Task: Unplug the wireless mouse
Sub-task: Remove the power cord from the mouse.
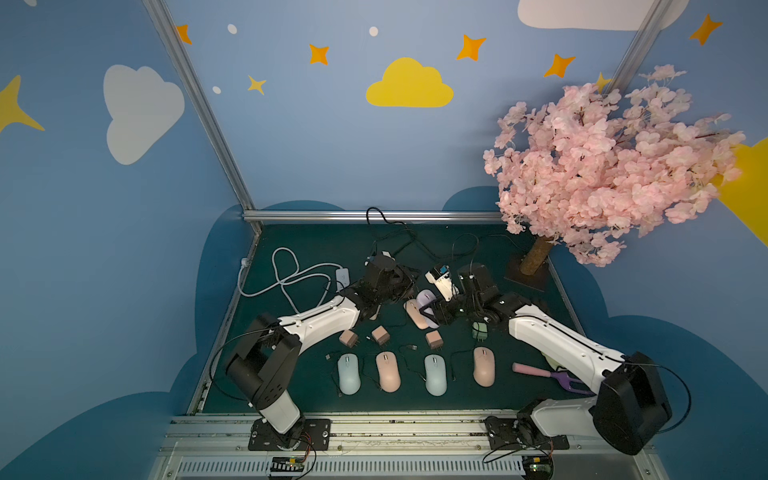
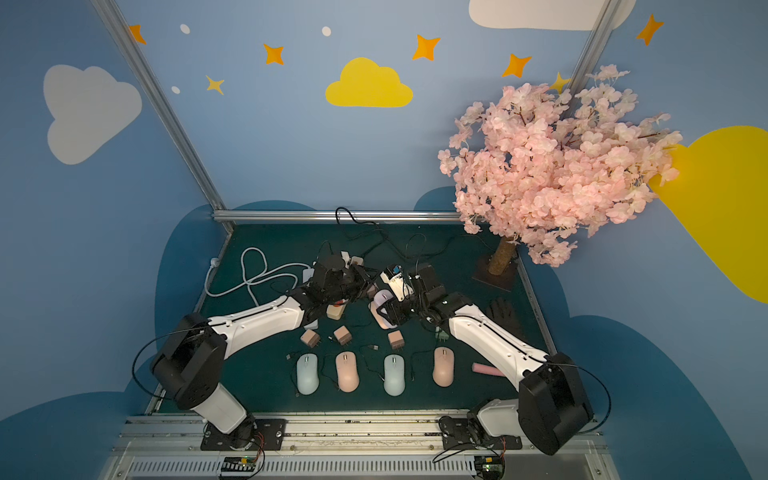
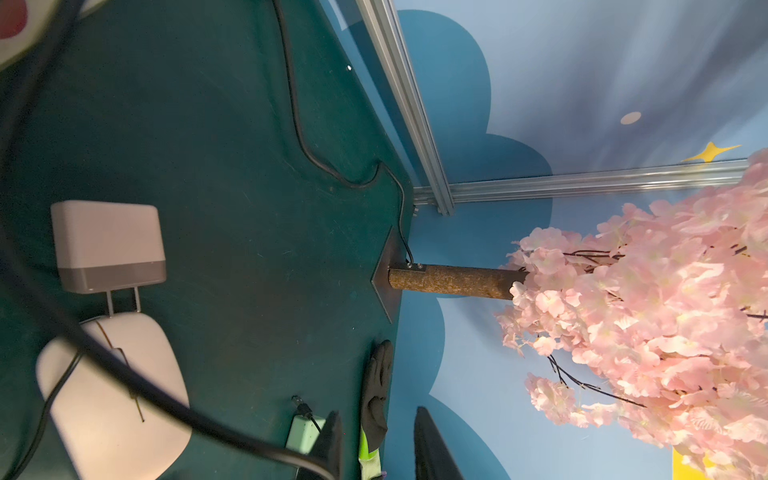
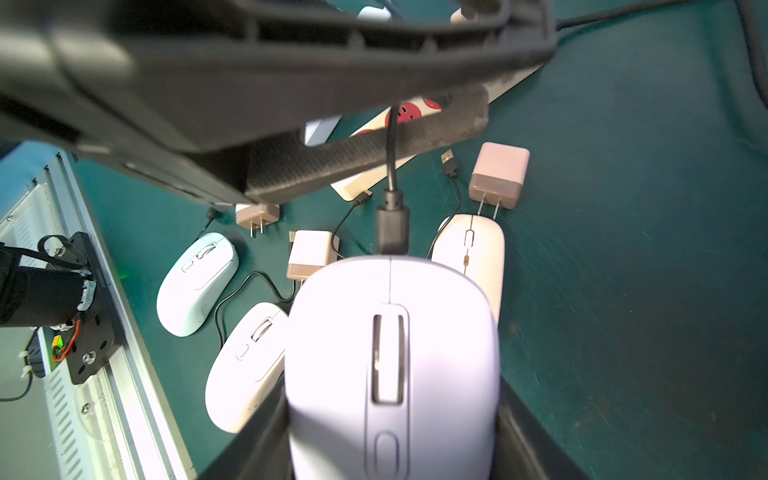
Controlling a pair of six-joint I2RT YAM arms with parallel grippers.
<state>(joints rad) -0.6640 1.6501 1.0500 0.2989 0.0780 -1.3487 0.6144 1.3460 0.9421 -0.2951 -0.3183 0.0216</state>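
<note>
With my right pincer (image 4: 390,436) clasping the lilac mouse (image 4: 390,353) and my left pincer (image 3: 378,419) gaping beside its black cable (image 4: 390,166), I must next pinch the plug (image 4: 392,228) and pull leftward

Logged blue walls (image 1: 332,145) on three sides, painted with a yellow cloud (image 1: 409,85), a white cloud (image 1: 139,110) and orange stars (image 1: 319,54). Noted darker blue cloud shapes (image 1: 104,415) along the wall foot. Marked aluminium posts (image 1: 197,104) at the back corners, joined by a horizontal rail (image 1: 374,216). Found a dark green mat (image 1: 490,401) as floor. Recorded a pink blossom tree (image 1: 602,166) in the far right corner, bark trunk (image 1: 536,257) upright on a dark square plate (image 1: 519,278). Saw soft, dim light.
</note>
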